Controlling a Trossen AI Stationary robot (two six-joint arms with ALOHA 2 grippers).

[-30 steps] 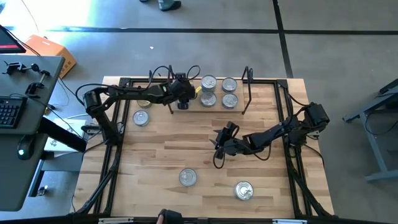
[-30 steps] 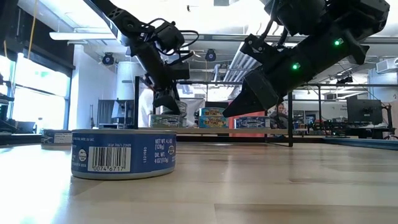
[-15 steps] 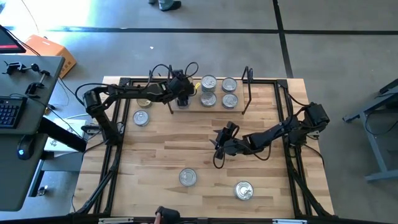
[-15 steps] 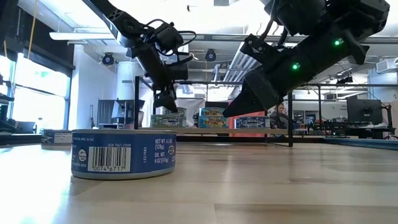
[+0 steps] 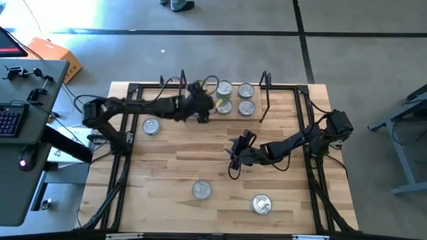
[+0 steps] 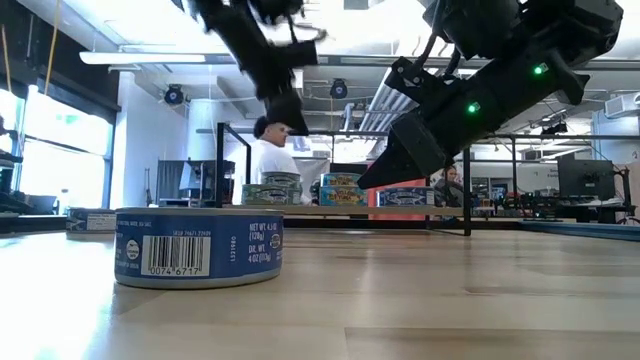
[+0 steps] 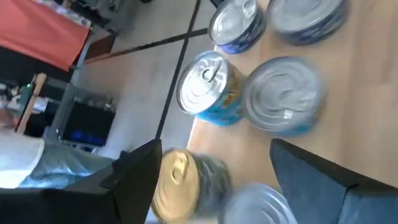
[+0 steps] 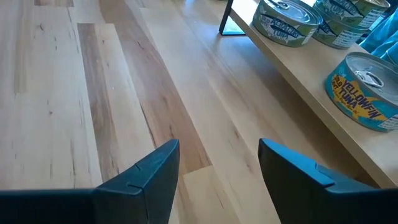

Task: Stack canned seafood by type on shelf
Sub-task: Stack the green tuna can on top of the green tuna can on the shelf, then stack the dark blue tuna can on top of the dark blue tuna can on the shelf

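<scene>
Several tins of canned seafood (image 5: 235,98) stand on the shelf (image 5: 235,116) at the table's far side. In the left wrist view a gold-lidded tin (image 7: 177,186) and a silver-lidded tin (image 7: 255,204) sit below the gap between my left fingers. My left gripper (image 5: 202,113) hangs open above the shelf's left part, clear of the tins (image 6: 280,186). My right gripper (image 5: 233,157) hovers open over the table's middle, nothing between its fingers (image 8: 149,177). Loose tins rest on the table at the left (image 5: 152,127) and near the front (image 5: 201,190), (image 5: 261,203).
Black wire uprights (image 5: 265,97) stand at the shelf's ends. The near tin (image 6: 198,247) fills the low view's left foreground. A person (image 6: 268,160) stands in the room beyond the table. Bare wood lies between the shelf and the front tins.
My left gripper has risen from the tins on the shelf and drifted a little toward the table's right edge, rolling somewhat. The tins on the shelf stay where they were. My right arm has kept still.
</scene>
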